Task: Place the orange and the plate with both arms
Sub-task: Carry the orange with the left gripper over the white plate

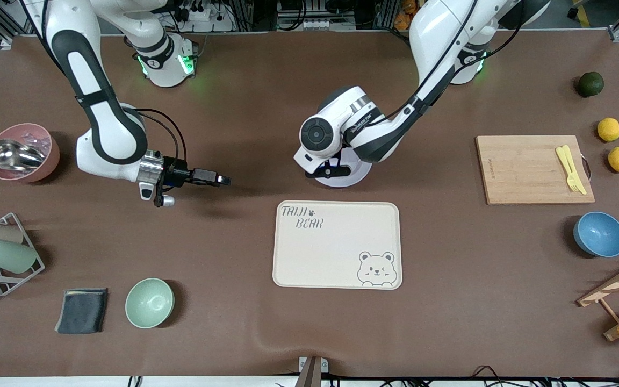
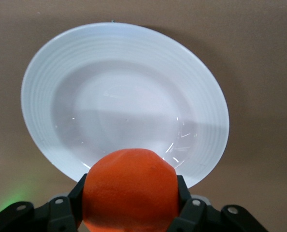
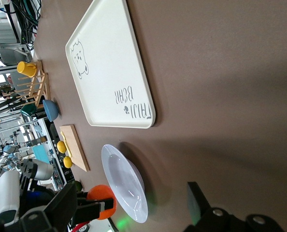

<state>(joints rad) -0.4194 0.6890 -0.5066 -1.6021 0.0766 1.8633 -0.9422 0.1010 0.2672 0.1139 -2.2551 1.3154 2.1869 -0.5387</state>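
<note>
The white plate [image 1: 353, 179] lies on the brown table just farther from the front camera than the cream bear tray [image 1: 336, 244]; the left arm's wrist covers most of it. In the left wrist view the plate [image 2: 124, 96] is bare, and my left gripper [image 2: 130, 195] is shut on the orange [image 2: 129, 188] over the plate's rim. The right wrist view shows the plate [image 3: 126, 188] and the held orange [image 3: 104, 200] from the side. My right gripper [image 1: 219, 179] hangs open and holds nothing, over bare table toward the right arm's end, pointing at the plate.
A cutting board [image 1: 524, 169] with yellow cutlery, two yellow fruits [image 1: 609, 129], a dark green fruit [image 1: 590, 84] and a blue bowl [image 1: 599, 234] are at the left arm's end. A pink bowl [image 1: 46, 156], cup rack [image 1: 3, 252], grey cloth [image 1: 81, 310] and green bowl [image 1: 149, 303] are at the right arm's end.
</note>
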